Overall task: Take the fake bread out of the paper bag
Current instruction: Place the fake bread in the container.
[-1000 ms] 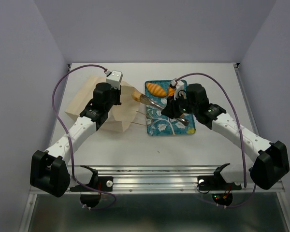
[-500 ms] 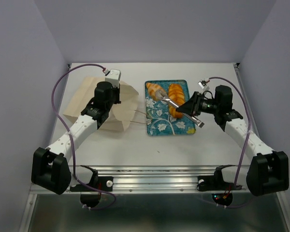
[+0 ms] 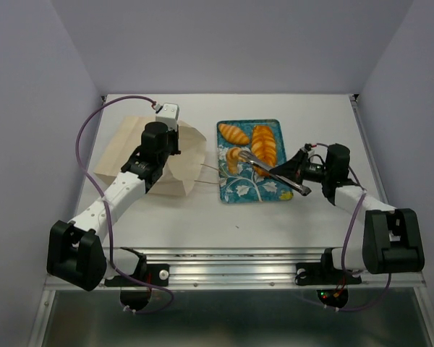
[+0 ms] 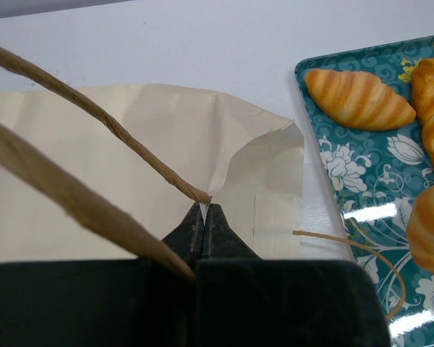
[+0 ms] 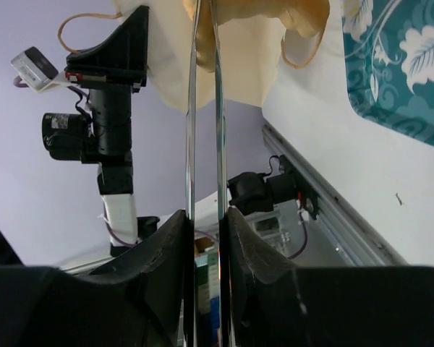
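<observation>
Seen from above, the fake bread [image 3: 265, 143] lies on the teal tray [image 3: 254, 189] at the middle of the tabletop [image 3: 239, 224]. The long one is toward the tray's far right corner, a striped piece [image 3: 233, 134] is at its far left corner, and a rounder piece [image 3: 235, 160] is by its left edge. The right gripper [image 3: 293, 172] clamps metal tongs [image 3: 264, 165] whose tips reach the rounder piece. The paper bag [image 3: 126, 148] sprawls over the tabletop's left half under the left gripper [image 3: 168, 142].

From the left wrist, that gripper's jaws are pressed together, pinching the bag's rim beside a string handle [image 4: 94, 116]. The bag's inside is hidden.

From the right wrist, the fingers [image 5: 159, 246] squeeze the tongs' two blades nearly parallel.

The glossy breads look light, hard and slippery, and are best taken across the middle. The thin paper creases readily, so it is best held at the rim.
</observation>
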Controlling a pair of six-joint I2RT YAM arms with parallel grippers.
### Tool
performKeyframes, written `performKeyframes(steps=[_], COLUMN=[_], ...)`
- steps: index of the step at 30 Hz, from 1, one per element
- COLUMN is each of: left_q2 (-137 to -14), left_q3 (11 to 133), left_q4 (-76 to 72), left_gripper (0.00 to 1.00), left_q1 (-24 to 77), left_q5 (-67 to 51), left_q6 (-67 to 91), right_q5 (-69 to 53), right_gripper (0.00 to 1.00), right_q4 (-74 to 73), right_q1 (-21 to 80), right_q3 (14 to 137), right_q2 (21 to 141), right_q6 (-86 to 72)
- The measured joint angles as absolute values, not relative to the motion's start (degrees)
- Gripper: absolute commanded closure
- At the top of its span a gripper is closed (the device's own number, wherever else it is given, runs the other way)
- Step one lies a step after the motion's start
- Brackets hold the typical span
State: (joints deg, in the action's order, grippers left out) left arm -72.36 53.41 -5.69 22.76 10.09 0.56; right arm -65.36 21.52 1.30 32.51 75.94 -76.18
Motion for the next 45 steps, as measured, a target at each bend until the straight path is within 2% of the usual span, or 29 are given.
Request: performKeyframes(steps=[9, 11, 12, 17, 18, 21, 24, 36, 40, 45], left_q2=[-72.36, -72.36, -72.36, -72.36, -72.36, -72.36, -72.36, -72.36, -72.36, -72.42], left_q3=[53.41, 53.41, 53.41, 53.41, 53.41, 53.41, 53.41, 54.26, 54.63, 55.16], left_q4=[-5.63, -5.58, -5.54, -5.10, -5.02, -4.84, -4.82, -3.97, -3.81, -3.53], left_gripper=[1.00, 1.00, 1.00, 1.00, 1.00, 1.00, 1.00, 1.00, 1.00, 1.00], left_q1=[22.76, 22.76, 22.76, 22.76, 22.76, 22.76, 22.76, 22.76, 22.76, 22.59], left_q5=[10.81, 10.87, 11.00, 11.00, 10.98, 11.00, 11.07, 12.34, 13.43, 13.96], left_q6=[0.56, 0.56, 0.56, 0.51, 0.51, 0.51, 0.12, -1.67, -1.78, -2.17], right_q5=[-67.99, -68.07, -68.23, -69.10, -69.08, -69.32, -69.21, -68.95, -68.38, -66.94], right_gripper=[0.95, 0.85, 0.73, 0.57, 0.57, 0.47, 0.42, 0.43, 0.47, 0.47], right_q4=[23.03, 23.05, 23.11, 24.14, 24.23, 24.25, 24.16, 21.87, 17.21, 11.44], right_q1=[1.30, 1.30, 1.30, 1.10, 1.08, 0.08, -1.83, -5.28, -5.65, -6.00], right_q3=[27.05, 26.57, 26.52, 26.94, 27.29, 28.40, 29.23, 30.98, 32.86, 35.42], right_q2=[80.31, 82.56, 83.07, 86.21, 86.85, 88.12, 88.20, 86.94, 83.79, 80.09], right_q6=[-80.90, -80.99, -80.99, -80.73, -80.58, -79.90, -79.61, -76.09, -72.29, -67.42])
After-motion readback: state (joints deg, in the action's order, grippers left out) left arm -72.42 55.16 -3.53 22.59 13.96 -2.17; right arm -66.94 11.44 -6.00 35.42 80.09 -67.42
